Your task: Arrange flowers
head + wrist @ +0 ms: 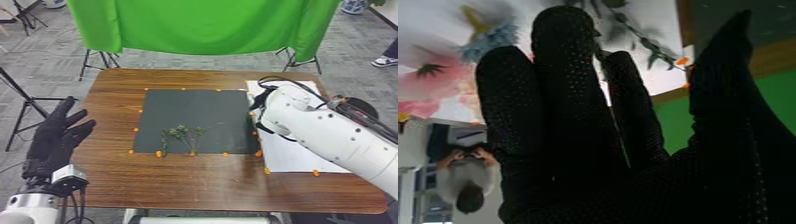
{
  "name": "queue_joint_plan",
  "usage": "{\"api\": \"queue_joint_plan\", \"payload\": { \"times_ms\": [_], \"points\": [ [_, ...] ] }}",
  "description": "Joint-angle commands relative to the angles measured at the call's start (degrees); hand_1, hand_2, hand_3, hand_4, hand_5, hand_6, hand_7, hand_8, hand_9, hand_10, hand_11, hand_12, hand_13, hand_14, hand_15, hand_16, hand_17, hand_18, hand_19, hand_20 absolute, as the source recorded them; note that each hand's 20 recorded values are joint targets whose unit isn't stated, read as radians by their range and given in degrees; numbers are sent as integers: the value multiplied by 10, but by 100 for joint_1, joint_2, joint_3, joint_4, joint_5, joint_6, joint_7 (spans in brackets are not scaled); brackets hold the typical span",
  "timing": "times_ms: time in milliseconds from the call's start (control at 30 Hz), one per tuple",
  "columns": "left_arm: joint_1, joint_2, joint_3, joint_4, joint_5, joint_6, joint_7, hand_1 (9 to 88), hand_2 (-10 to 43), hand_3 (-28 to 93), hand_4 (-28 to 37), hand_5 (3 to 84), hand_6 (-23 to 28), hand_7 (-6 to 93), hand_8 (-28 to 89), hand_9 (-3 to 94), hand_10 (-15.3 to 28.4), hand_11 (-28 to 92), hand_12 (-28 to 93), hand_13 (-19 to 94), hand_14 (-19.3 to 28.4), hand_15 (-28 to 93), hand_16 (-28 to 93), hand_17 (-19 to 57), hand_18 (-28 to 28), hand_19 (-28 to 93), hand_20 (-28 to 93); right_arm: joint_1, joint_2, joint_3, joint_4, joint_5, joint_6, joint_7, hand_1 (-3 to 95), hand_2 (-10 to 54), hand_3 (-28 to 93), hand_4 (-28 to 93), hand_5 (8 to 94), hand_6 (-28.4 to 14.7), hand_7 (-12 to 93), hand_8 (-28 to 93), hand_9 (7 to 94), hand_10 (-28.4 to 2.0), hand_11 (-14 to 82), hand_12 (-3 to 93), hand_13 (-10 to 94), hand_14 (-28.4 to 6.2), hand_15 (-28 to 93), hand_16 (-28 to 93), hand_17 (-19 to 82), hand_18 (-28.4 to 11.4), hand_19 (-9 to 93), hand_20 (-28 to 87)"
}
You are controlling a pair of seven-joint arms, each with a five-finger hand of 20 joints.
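Three slim green sprigs, as far as I can count them, lie near six o'clock on the dark mat. Taking that mat as the dial, the white sheet is at three o'clock, and the right arm ends by the two o'clock edge. The likely step is picking the next piece off the sheet. The right hand is only partly open, seemingly gripping nothing; whether it touches a stem I cannot tell. Best to come down over a bare stretch of stem, close thumb to fingers there and spare the petals, then lift clear of the neighbours before crossing to the mat. Loose leaves could snag. The left hand is at nine o'clock, loosely open and empty.

Over the sheet, the leafy stem is thin, with small dark leaves set along it. The blue flower looks pale and frilly; the pink flower beside it is broad and soft.
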Motion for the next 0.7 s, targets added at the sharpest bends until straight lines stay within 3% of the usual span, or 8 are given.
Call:
{"api": "queue_joint_plan", "payload": {
  "times_ms": [33,100,200,267,333,467,567,700],
  "points": [
    [-220,-341,40,50,282,-217,-410,297,63,640,-207,300,63,83,-77,263,175,235,113,194,269,562,-120,-98,272,485,27,-147,2,142,67,37,-162,128,340,-15,693,-226,547,-90,119,-86,659,-213,147,140,782,-125,545,106,618,-102,932,-149],
    [-166,-281,26,41,216,-190,-324,297,63,640,-207,300,62,83,-77,263,175,235,113,194,268,562,-120,-97,272,485,27,-183,-58,112,118,11,-206,133,341,-15,691,-226,551,-92,118,-86,661,-213,148,140,781,-125,545,107,617,-102,932,-148],
    [-193,-389,-12,33,268,-213,-441,297,64,640,-208,300,62,83,-77,263,174,236,113,194,269,563,-121,-98,273,486,27,-254,-150,75,200,1,-226,136,344,-16,689,-226,551,-90,118,-86,662,-208,151,142,780,-125,547,109,617,-102,932,-146],
    [-226,-368,2,43,277,-252,-445,297,64,640,-208,300,63,83,-78,263,174,236,112,194,269,564,-121,-98,273,486,27,-290,-157,40,202,-66,-265,163,350,-17,688,-226,549,-86,121,-86,663,-205,155,144,780,-124,549,110,616,-103,932,-144],
    [-233,-254,37,52,173,-195,-362,297,64,640,-207,300,63,83,-77,263,174,236,112,194,269,564,-121,-98,273,486,26,-247,-179,-85,280,-146,-155,131,358,-20,685,-228,555,-78,126,-87,665,-200,159,145,781,-122,552,111,614,-104,932,-143],
    [-326,-428,61,66,316,-276,-543,297,64,640,-207,300,63,83,-77,262,174,236,112,195,268,563,-121,-98,273,486,26,-221,-171,-190,419,-245,-191,181,382,-17,679,-234,579,-66,136,-90,682,-187,167,145,789,-114,551,112,618,-102,932,-141],
    [-244,-353,35,58,236,-254,-425,297,65,640,-207,300,63,83,-77,262,175,236,112,194,269,564,-121,-98,273,486,26,-221,-138,-290,493,-464,-156,171,414,-20,684,-245,606,-54,146,-97,703,-171,171,143,808,-103,537,112,629,-96,932,-147],
    [-229,-456,-2,55,302,-301,-473,297,65,641,-207,301,64,83,-77,262,175,236,112,194,268,564,-121,-98,273,487,25,-179,-67,-535,580,-781,59,107,498,-44,674,-276,662,-38,175,-13,752,-132,176,143,846,-78,502,129,651,-81,932,-155]
  ]
}}
